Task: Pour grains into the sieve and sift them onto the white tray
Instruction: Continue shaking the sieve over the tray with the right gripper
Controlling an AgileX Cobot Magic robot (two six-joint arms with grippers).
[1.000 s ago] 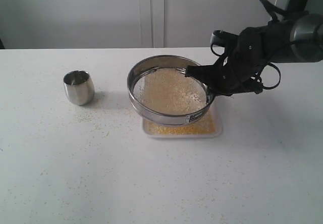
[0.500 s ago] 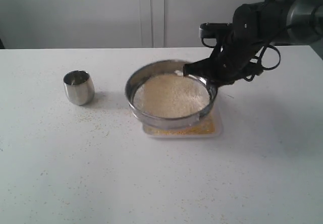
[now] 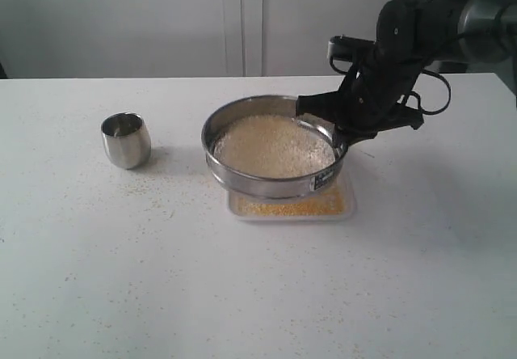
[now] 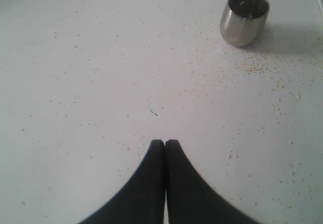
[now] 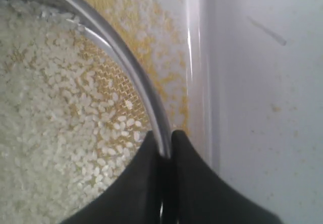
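The steel sieve (image 3: 266,183) hangs just above the white tray (image 3: 350,210), held at its right rim by my right gripper (image 3: 339,139), which is shut on the rim wall (image 5: 151,110). Pale whitish grains (image 3: 273,145) cover the mesh (image 5: 108,85). Fine golden-yellow grains (image 3: 291,208) lie on the tray under it, also seen as yellow grains (image 5: 146,27) past the rim. The tray's raised edge (image 5: 196,62) runs beside my right gripper (image 5: 166,143). My left gripper (image 4: 165,143) is shut on nothing over bare table, out of the exterior view.
A small rounded steel cup (image 3: 126,140) stands upright at the left of the table, the same cup (image 4: 244,17) showing far from my left fingers. Scattered grains (image 4: 257,67) dot the white table near it. A pale wall runs behind the table.
The sieve has shifted with my right gripper: it was tilted down toward the front a second ago, moved left and back, and now sits level and slightly right again.
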